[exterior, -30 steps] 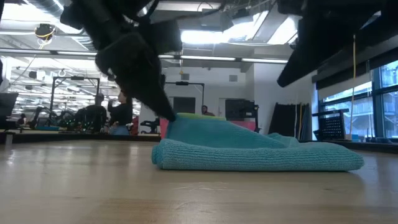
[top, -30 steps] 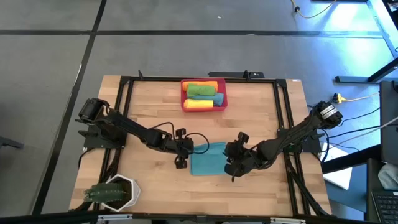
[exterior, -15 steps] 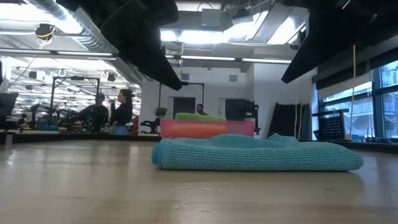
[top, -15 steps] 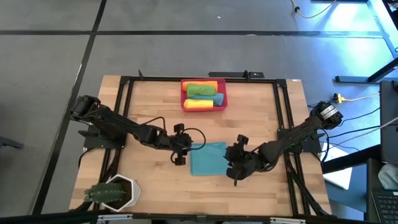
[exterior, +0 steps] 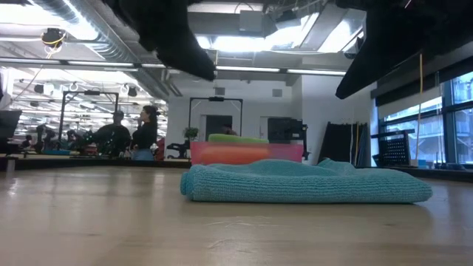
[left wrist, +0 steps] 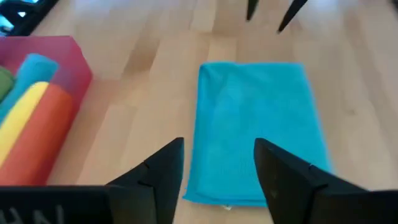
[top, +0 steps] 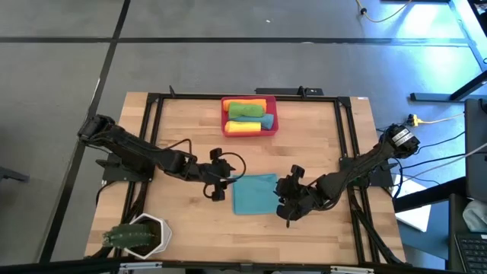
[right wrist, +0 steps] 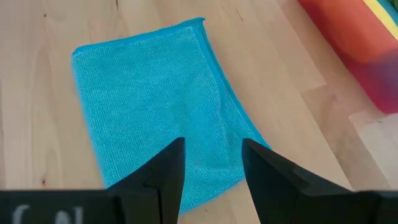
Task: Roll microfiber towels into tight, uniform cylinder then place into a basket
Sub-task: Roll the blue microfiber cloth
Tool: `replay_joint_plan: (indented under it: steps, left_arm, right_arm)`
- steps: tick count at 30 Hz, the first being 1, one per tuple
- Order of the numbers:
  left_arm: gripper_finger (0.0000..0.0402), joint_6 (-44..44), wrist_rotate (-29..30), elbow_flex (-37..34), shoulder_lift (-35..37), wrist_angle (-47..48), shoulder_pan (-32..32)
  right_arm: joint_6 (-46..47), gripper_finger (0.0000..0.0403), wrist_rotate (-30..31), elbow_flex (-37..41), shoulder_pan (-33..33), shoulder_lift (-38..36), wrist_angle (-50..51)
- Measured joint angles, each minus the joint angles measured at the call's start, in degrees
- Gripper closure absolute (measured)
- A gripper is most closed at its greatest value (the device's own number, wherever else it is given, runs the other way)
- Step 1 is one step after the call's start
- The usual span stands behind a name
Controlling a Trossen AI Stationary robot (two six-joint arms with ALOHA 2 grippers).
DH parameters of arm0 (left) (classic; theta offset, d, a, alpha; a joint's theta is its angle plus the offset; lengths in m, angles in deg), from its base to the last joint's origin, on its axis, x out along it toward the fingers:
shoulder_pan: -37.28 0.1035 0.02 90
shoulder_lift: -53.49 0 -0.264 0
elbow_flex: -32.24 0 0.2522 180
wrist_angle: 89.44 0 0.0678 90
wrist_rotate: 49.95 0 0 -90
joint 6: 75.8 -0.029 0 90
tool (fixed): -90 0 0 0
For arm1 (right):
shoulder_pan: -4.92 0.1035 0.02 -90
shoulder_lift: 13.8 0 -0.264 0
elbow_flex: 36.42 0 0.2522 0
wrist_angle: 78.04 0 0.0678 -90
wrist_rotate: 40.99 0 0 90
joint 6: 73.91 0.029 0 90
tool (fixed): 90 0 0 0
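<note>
Two claws are hovering over the worktop, both parted and empty: left claw, right claw. Folded teal towel is lying flat between them; rolled towels are filling the basket.

Centre of the high view: a plain teal-blue towel on a pale wood-grain table framed in black. Upper centre: a red-pink basket holding orange, green, teal-blue and yellow rolled towels. Lower left: a white pot with a green plant; both arms are black.
</note>
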Motion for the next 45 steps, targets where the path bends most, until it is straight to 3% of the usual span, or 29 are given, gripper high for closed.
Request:
replay_joint_plan:
  steps: [4, 8, 14, 18, 30, 45]
  left_arm:
    - [0.0218, 6.62, 0.03, 0.0, 0.07, -3.94, -3.65]
    - [0.0218, 7.5, 0.44, 0.0, -0.61, -8.07, -8.5]
    - [0.0218, 7.65, 10.52, 0.02, -0.59, -9.27, -14.95]
    - [0.0218, 9.27, 13.3, 0.0, -1.59, -9.76, -17.55]
    - [0.0218, 10.65, 12.96, 0.02, -2.11, -11.11, -17.02]
    - [0.0218, 10.78, 12.93, 0.0, -2.4, -10.85, -17.3]
  right_arm:
    - [0.17, 0.0242, 0.02, 0.04, 0.0, 0.02, -0.43]
    - [-1.87, 0.0242, 0.07, 0.04, 0.0, 0.02, -1.4]
    - [-4.35, 0.0242, 0.17, 0.07, 0.0, 0.02, -3.76]
    - [-4.33, 0.0242, 0.26, 0.07, 0.0, 0.02, -6.26]
    - [-5.88, 0.0242, 8.29, 0.07, -0.71, 0.02, -13.47]
    - [-2.9, 0.0242, 8.2, 0.07, -0.63, 0.04, -13.32]
